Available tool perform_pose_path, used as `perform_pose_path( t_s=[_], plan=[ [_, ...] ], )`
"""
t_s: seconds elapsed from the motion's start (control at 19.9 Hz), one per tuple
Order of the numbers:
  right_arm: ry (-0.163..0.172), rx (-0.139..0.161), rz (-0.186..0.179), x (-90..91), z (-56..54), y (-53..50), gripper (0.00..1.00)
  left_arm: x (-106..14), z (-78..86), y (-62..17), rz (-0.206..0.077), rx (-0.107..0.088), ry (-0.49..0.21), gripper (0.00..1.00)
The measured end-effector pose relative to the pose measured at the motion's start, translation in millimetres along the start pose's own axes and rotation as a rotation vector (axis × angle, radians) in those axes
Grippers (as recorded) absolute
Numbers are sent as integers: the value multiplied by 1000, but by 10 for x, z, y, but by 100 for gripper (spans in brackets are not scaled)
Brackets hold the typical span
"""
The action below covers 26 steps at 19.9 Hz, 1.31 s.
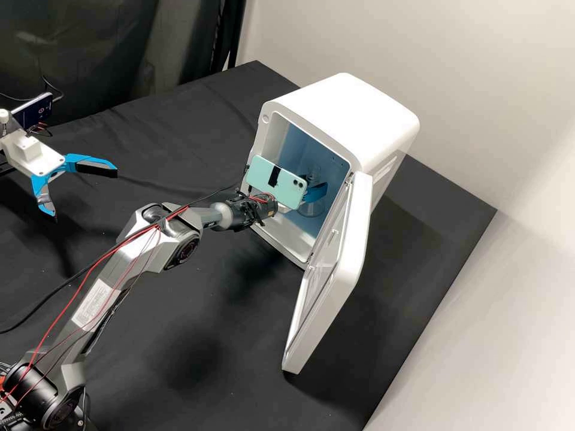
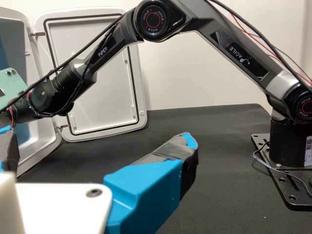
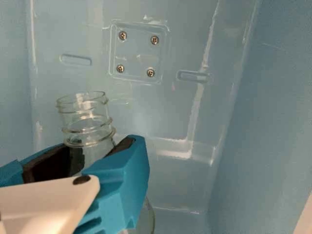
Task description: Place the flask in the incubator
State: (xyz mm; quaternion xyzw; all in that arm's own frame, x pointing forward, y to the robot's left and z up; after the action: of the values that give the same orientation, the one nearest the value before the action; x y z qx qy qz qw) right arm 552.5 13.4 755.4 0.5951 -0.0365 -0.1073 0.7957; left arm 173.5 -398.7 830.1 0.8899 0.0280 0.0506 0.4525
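The right claw (image 3: pixel 85 158), clenched on the neck of the clear glass flask (image 3: pixel 85 114), holds it upright inside the white, blue-lined incubator (image 1: pixel 359 120). The base should settle flat on the chamber floor (image 3: pixel 180 197) before any release.

A black cloth (image 1: pixel 179 137) covers the bench, lying mostly flat with a few shallow creases, and its right corner juts toward a plain white wall (image 1: pixel 479 72). Behind the back left edge of the bench hangs a dark curtain (image 1: pixel 90 42) in loose folds, meeting the wall near the bench's far corner. Along the bench's right edge a pale surface (image 1: pixel 479 335) runs toward the lower right.
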Motion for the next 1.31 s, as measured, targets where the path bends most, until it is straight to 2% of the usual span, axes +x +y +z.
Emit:
perform_pose_path(
  t_s=[0.05,0.1,0.2,0.25,0.35,0.45,0.6,0.8,1.31],
  plan=[
    [9,8,-6,5,15,8,0,0,0,0,0,5,0,100],
    [18,60,-13,18,69,38,0,0,2,0,0,4,-1,100],
    [32,235,-30,38,168,91,0,3,9,0,1,1,0,100],
    [43,258,-39,41,205,98,0,3,8,0,2,1,1,100],
    [81,260,-60,39,195,91,0,3,12,1,2,1,-1,100],
    [104,247,-75,37,174,80,0,3,20,2,3,2,-5,100],
    [108,266,-80,36,168,77,0,1,21,7,6,2,-6,100],
    [108,265,-80,36,168,77,0,-9,28,35,22,7,-8,100],
    [108,265,-80,36,168,77,0,-10,29,37,23,7,-8,100]
  ],
)
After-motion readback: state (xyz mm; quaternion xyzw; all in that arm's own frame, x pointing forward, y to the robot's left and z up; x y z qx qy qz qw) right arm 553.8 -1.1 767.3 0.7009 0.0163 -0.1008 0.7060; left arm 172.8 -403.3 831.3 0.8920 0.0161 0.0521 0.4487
